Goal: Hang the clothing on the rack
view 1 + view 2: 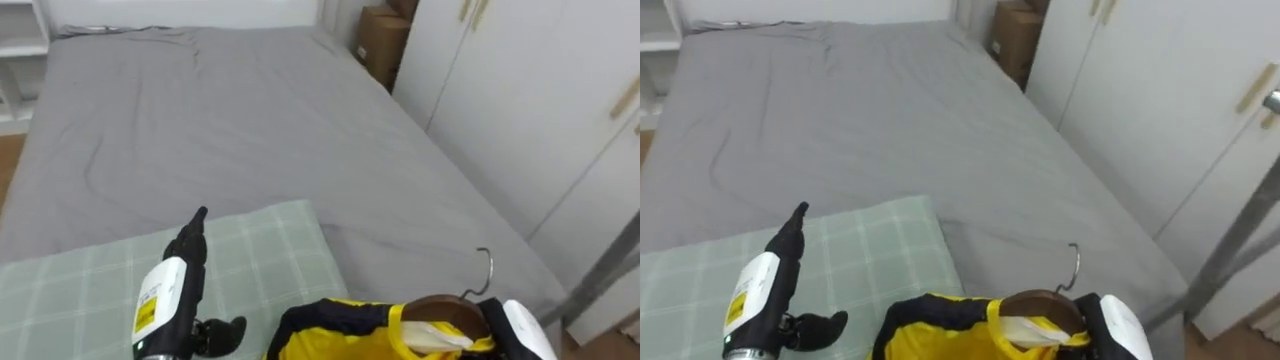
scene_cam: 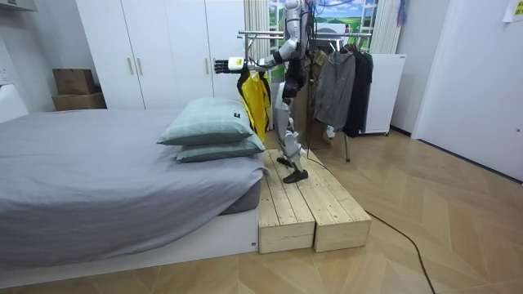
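Observation:
A yellow and black garment (image 1: 340, 330) hangs on a wooden hanger (image 1: 445, 312) with a metal hook (image 1: 484, 268) at the bottom of the eye views. My right hand (image 1: 520, 325) shows as a white part right against the hanger's right end. My left hand (image 1: 187, 252) stretches forward over a green checked pillow (image 1: 270, 250), open with straight fingers and holding nothing. In the room view I stand on a wooden platform (image 2: 315, 208) beside the bed. The yellow garment (image 2: 255, 100) hangs below my arm there, and my left hand (image 2: 221, 64) reaches out over the pillows (image 2: 208, 122).
The grey bed (image 1: 220, 120) lies ahead. White wardrobe doors (image 1: 520, 90) run along the right, with cardboard boxes (image 1: 382, 40) at the far corner. Behind me a metal clothes rail (image 2: 270, 34) carries dark clothes (image 2: 343, 82). A grey metal post (image 1: 600, 275) rises at the lower right.

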Motion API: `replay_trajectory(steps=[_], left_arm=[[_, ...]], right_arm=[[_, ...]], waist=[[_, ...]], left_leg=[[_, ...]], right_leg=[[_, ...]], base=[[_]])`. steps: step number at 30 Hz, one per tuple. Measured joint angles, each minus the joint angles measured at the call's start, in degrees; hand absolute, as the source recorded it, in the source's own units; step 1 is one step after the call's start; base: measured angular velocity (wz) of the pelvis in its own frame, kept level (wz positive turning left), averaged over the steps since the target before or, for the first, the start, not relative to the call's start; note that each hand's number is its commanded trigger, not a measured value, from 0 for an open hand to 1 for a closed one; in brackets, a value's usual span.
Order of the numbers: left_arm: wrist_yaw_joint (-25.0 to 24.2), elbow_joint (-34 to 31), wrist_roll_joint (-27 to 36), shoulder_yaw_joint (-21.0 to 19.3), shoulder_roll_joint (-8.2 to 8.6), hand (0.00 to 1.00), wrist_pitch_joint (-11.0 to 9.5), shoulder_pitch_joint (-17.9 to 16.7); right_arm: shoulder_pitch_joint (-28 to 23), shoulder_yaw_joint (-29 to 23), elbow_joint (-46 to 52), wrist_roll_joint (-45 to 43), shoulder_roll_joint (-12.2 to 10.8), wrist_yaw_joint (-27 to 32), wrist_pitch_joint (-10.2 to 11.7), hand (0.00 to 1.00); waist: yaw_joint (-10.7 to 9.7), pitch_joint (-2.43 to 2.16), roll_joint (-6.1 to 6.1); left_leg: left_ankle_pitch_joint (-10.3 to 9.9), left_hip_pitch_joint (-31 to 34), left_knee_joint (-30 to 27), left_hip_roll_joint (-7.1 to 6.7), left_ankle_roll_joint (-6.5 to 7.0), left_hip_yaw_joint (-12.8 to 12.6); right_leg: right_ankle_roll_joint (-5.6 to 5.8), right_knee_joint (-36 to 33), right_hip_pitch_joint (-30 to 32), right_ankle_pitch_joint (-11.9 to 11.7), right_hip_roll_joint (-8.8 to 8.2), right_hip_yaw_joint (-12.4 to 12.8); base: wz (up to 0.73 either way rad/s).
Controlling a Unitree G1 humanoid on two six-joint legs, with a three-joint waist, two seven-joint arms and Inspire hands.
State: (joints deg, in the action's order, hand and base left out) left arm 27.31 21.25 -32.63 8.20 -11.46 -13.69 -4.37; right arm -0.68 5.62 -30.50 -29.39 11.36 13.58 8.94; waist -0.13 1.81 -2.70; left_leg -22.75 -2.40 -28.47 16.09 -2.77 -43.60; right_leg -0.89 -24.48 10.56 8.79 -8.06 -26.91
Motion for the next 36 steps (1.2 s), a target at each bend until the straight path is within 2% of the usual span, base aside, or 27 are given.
replay_trajectory(steps=[1,2,4,6,7,8,9,10,11,12,13,15,16,18,19,20,21,22,23,24,27,32,34,36], left_arm=[[0.00,-0.01,0.45,0.08,0.07,0.00,0.00,0.18],[0.00,-0.01,1.31,0.39,0.12,0.00,0.00,0.54],[0.02,-0.01,2.89,0.97,0.10,0.00,0.00,1.34],[0.91,-0.01,4.88,1.07,0.01,0.00,0.00,1.99],[1.25,-0.02,5.14,1.12,-0.04,0.00,0.02,1.98],[1.72,-0.03,5.73,1.05,-0.24,0.00,0.02,1.99],[1.93,-0.04,5.79,1.05,-0.28,0.00,0.02,1.99],[2.00,-0.04,5.68,1.07,-0.23,0.00,0.02,1.99],[2.17,-0.03,5.66,1.12,-0.13,0.00,0.01,1.96],[2.46,-0.04,5.65,1.20,0.09,0.00,0.01,1.91],[2.54,-0.05,5.64,1.35,0.15,0.00,-0.03,1.91],[3.14,-0.29,6.12,2.12,0.54,0.00,-0.52,2.10],[3.55,-0.38,6.10,2.22,0.77,0.00,-0.68,2.11],[5.22,-0.48,6.21,2.55,1.81,0.00,-0.80,2.09],[5.60,-0.53,6.16,2.56,2.06,0.00,-0.82,2.11],[6.11,-0.59,6.13,2.50,2.58,0.00,-0.90,2.37],[6.22,-0.59,6.11,2.45,3.17,0.00,-0.89,2.91],[6.22,-0.59,6.05,2.45,3.43,0.00,-0.89,3.13],[6.29,-0.58,6.01,2.46,3.81,0.00,-0.86,3.28],[6.30,-0.56,6.02,2.55,3.79,0.00,-0.68,3.20],[6.69,-0.56,6.06,3.72,3.69,0.00,-0.57,3.43],[7.06,-0.54,6.81,6.23,2.87,0.00,-0.57,3.15],[7.06,-0.55,7.16,6.42,2.71,0.00,-0.59,2.78],[7.06,-0.55,7.22,6.18,1.88,0.00,-0.63,2.61]], right_arm=[[0.33,0.01,-0.01,-0.15,-0.12,0.00,0.13,1.00],[0.79,0.03,-0.01,-0.15,-0.31,0.00,0.78,1.00],[0.80,0.00,0.08,-0.10,-0.34,0.03,2.07,1.00],[0.90,0.49,0.51,-0.15,-0.75,0.03,2.25,1.00],[0.90,0.78,0.82,-0.19,-0.75,0.03,2.26,1.00],[0.89,1.21,1.67,-0.28,-0.78,0.02,2.25,1.00],[0.89,1.29,2.50,-0.51,-0.78,0.05,2.26,1.00],[0.90,1.29,2.85,-0.68,-0.75,0.09,2.26,1.00],[0.88,1.38,3.51,-0.95,-0.76,0.23,2.26,1.00],[0.83,1.74,4.09,-0.95,-0.77,0.66,2.26,1.00],[0.84,1.93,4.42,-0.94,-0.70,0.83,2.26,1.00],[1.22,2.08,5.02,-0.95,-0.50,1.45,2.23,1.00],[1.22,2.08,5.25,-0.95,-0.49,1.52,2.22,1.00],[1.22,2.71,5.43,-0.47,-0.49,1.74,2.23,1.00],[1.25,2.76,5.43,-0.61,-0.53,1.75,2.23,1.00],[1.47,2.67,5.43,-0.86,-0.57,1.75,2.23,1.00],[1.80,2.46,5.44,-0.96,-0.48,1.75,2.18,1.00],[1.91,2.25,5.47,-1.04,-0.44,1.75,2.16,1.00],[1.92,1.98,5.81,-1.45,-0.39,1.79,1.94,1.00],[1.93,1.97,6.03,-1.71,-0.44,1.99,1.67,1.00],[1.92,1.99,6.85,-1.82,-0.39,2.76,1.39,1.00],[1.93,2.11,9.31,-2.07,-0.38,3.13,1.39,1.00],[1.88,2.14,9.61,-2.22,-0.49,4.08,1.40,1.00],[1.85,2.14,9.92,-2.67,-0.48,4.61,1.40,1.00]], waist=[[-0.34,0.03,0.19],[-1.01,-0.11,0.63],[-2.34,-0.41,1.30],[-2.09,-0.55,1.50],[-1.95,-0.59,1.60],[-1.89,-0.56,1.89],[-1.84,-0.62,2.32],[-1.92,-0.65,2.50],[-2.08,-0.64,2.57],[-2.53,-0.64,2.53],[-2.47,-0.65,2.50],[-2.42,-0.64,2.36],[-2.42,-0.61,2.27],[-2.37,-0.44,1.84],[-2.20,-0.47,1.82],[-1.82,-0.57,1.85],[-1.51,-0.69,2.04],[-1.49,-0.75,2.12],[-1.25,-0.95,2.16],[-1.27,-1.38,2.25],[-2.14,-1.39,1.85],[-2.39,-1.38,1.88],[-2.30,-1.36,1.99],[-2.06,-1.37,1.98]], left_leg=[[0.08,-0.13,0.06,0.17,-0.15,-0.62],[0.30,-0.30,0.05,0.66,-0.56,-1.70],[0.57,-0.48,-0.29,1.22,-1.06,-2.26],[0.89,-2.34,-1.01,1.79,-1.61,-2.63],[0.92,-2.68,-1.96,2.34,-1.67,-2.49],[0.93,-3.17,-4.25,3.37,-1.66,-1.43],[1.04,-3.21,-6.90,4.27,-1.70,1.13],[1.30,-3.06,-8.27,4.52,-1.66,2.94],[2.48,-2.55,-10.85,4.58,-1.02,6.68],[4.69,-1.97,-13.60,4.42,-0.26,10.01],[5.94,-1.79,-14.43,4.10,-0.01,11.32],[5.58,1.15,-14.83,-0.15,0.07,20.13],[5.38,2.33,-14.80,-0.93,-0.17,21.32],[5.44,6.16,-11.25,-3.32,-0.35,26.33],[5.50,6.90,-9.47,-3.99,-0.44,27.76],[5.65,8.11,-4.86,-5.10,-0.66,31.71],[6.16,9.33,-0.09,-5.96,-1.24,34.18],[6.65,9.78,2.16,-6.07,-1.58,34.72],[9.14,10.01,4.90,-6.56,-2.22,34.94],[10.87,9.35,6.09,-7.21,-2.45,34.48],[10.99,7.53,8.24,-8.79,-1.53,32.53],[10.62,5.05,10.52,-9.52,-0.87,31.13],[10.57,3.68,11.75,-9.81,-0.78,30.68],[10.57,2.95,13.13,-9.98,-0.77,29.84]], right_leg=[[-0.31,0.22,0.40,-0.18,0.43,0.03],[-0.96,0.85,0.68,-0.58,1.21,0.07],[-1.68,1.84,0.79,-1.02,2.42,0.58],[-2.74,1.93,1.20,-0.75,4.30,2.10],[-3.06,1.94,1.17,-0.58,4.75,2.06],[-4.02,1.73,0.82,-0.18,5.67,2.05],[-4.87,1.55,0.46,0.34,6.76,2.93],[-5.17,1.36,0.29,0.59,7.26,3.93],[-5.72,0.77,-0.05,1.05,8.17,6.44],[-5.98,0.79,-0.70,1.32,8.93,8.69],[-6.03,0.87,-0.97,1.35,9.27,10.10],[-5.88,1.10,-1.11,1.62,10.17,16.12],[-5.86,1.13,-1.13,1.67,10.26,17.17],[-5.64,2.05,-2.04,1.22,11.06,21.86],[-5.60,2.13,-2.14,1.11,11.25,22.64],[-5.49,2.08,-1.84,0.88,11.73,24.69],[-5.21,2.03,-1.37,0.55,12.29,26.68],[-4.98,2.03,-1.16,0.40,12.52,27.57],[-4.43,1.78,-0.68,0.25,12.92,29.86],[-3.78,1.76,-0.34,0.14,13.16,31.60],[-2.71,2.51,-0.67,0.00,12.41,32.93],[-1.81,5.05,-2.72,0.10,12.00,34.15],[-1.60,5.75,-3.62,0.24,11.56,34.65],[-1.45,6.01,-3.76,0.35,11.55,35.29]], base=[[-0.49],[-0.50],[-0.46],[-0.89],[-1.18],[-1.15],[-1.13],[-1.09],[-0.98],[-0.98],[-1.01],[-1.09],[-1.03],[-1.07],[-1.14],[-1.12],[-1.05],[-0.98],[-0.90],[-0.81],[-0.29],[-0.08],[-0.11],[-0.16]])
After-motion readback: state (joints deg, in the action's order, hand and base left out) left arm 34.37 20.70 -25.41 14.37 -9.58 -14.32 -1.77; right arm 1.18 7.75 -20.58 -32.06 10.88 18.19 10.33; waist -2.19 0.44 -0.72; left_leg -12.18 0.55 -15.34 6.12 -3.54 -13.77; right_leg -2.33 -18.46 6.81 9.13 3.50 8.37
